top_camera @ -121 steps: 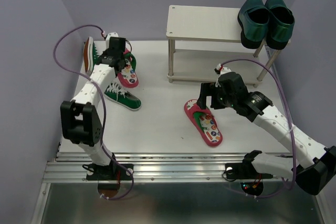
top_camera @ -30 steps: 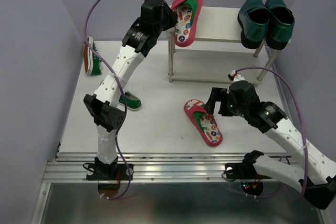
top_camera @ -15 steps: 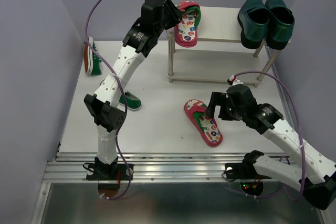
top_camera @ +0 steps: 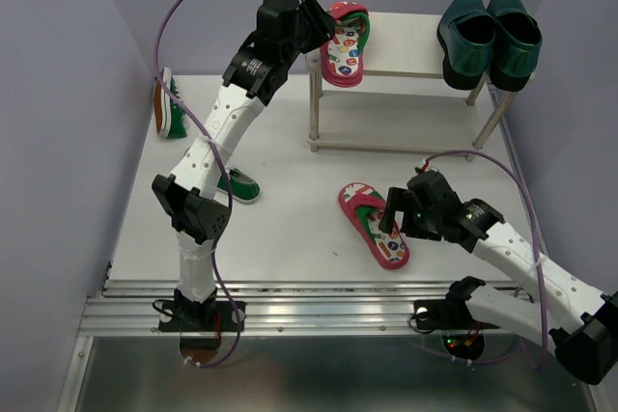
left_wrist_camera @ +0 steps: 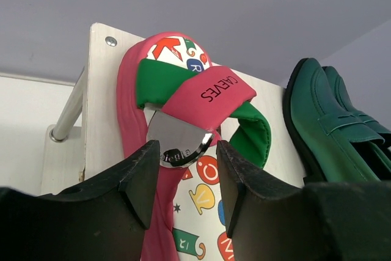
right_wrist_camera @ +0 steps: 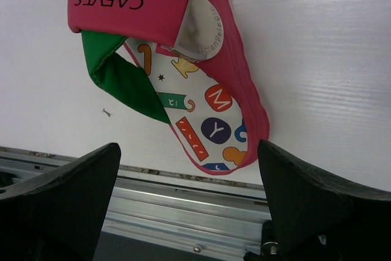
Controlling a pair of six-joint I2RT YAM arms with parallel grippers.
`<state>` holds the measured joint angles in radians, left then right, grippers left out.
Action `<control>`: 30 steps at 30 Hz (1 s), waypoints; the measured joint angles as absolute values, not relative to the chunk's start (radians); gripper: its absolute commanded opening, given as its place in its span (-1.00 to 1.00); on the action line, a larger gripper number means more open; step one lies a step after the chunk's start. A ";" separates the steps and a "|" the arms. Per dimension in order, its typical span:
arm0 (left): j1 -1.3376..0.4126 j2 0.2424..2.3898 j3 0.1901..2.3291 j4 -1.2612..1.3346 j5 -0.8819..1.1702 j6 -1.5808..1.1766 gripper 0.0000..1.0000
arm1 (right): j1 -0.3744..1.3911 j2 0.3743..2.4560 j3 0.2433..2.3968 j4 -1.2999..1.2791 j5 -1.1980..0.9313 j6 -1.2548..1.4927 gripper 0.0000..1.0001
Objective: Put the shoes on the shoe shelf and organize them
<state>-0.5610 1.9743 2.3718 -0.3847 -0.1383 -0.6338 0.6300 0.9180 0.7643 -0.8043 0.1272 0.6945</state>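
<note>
One red flip-flop (top_camera: 344,41) with a green strap lies flat on the left end of the pale shoe shelf's top board (top_camera: 406,45). My left gripper (top_camera: 323,31) hovers right by its strap, fingers apart, the patterned insole (left_wrist_camera: 195,132) showing between them (left_wrist_camera: 186,151). The two teal loafers (top_camera: 488,36) stand on the board's right end and also show in the left wrist view (left_wrist_camera: 324,120). The other flip-flop (top_camera: 375,225) lies on the table. My right gripper (top_camera: 391,219) is wide open just above it (right_wrist_camera: 183,71).
One green sneaker (top_camera: 166,103) lies on its side at the table's far left. The other (top_camera: 238,185) is partly hidden behind my left arm. The shelf's lower tier and thin legs (top_camera: 314,113) stand behind the table flip-flop. A metal rail (right_wrist_camera: 183,200) edges the table's near side.
My left arm lifted one flip-flop onto the shelf top and its jaws parted. My right gripper moved nearer and lower over the flip-flop on the table.
</note>
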 measured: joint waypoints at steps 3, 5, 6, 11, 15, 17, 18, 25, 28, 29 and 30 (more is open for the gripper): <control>-0.561 1.958 2.372 -0.386 -0.138 -0.626 0.06 | 0.630 0.952 0.762 -0.775 0.144 0.713 0.84; -0.561 1.938 2.372 -0.387 -0.139 -0.621 0.06 | 0.630 0.978 0.758 -0.746 0.167 0.730 0.79; -0.561 1.927 2.371 -0.390 -0.140 -0.617 0.06 | 0.630 0.990 0.751 -0.721 0.187 0.736 0.75; -0.561 1.855 2.349 -0.390 -0.146 -0.603 0.06 | 0.630 1.058 0.719 -0.621 0.247 0.741 0.47; -0.558 1.791 2.321 -0.392 -0.161 -0.593 0.06 | 0.630 1.143 0.688 -0.512 0.279 0.730 0.30; -0.554 1.758 2.302 -0.393 -0.167 -0.588 0.05 | 0.630 1.152 0.654 -0.463 0.280 0.717 0.19; -0.553 1.750 2.298 -0.394 -0.167 -0.587 0.05 | 0.630 1.152 0.638 -0.441 0.280 0.710 0.17; -0.547 1.617 2.155 -0.402 -0.192 -0.573 0.04 | 0.630 1.162 0.619 -0.368 0.288 0.640 -0.86; -0.547 1.554 2.078 -0.405 -0.219 -0.560 0.04 | 0.630 1.145 0.619 -0.366 0.287 0.609 -0.99; -0.546 1.539 2.062 -0.406 -0.226 -0.557 0.04 | 0.630 1.136 0.619 -0.366 0.286 0.600 -0.99; -0.542 1.523 2.040 -0.407 -0.235 -0.554 0.03 | 0.630 1.105 0.619 -0.372 0.273 0.584 -0.99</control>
<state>-0.5423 1.5227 2.0403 -0.4072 -0.2348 -0.5541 0.6300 1.1046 0.6186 -0.3717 0.2726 0.5838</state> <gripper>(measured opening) 0.524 0.044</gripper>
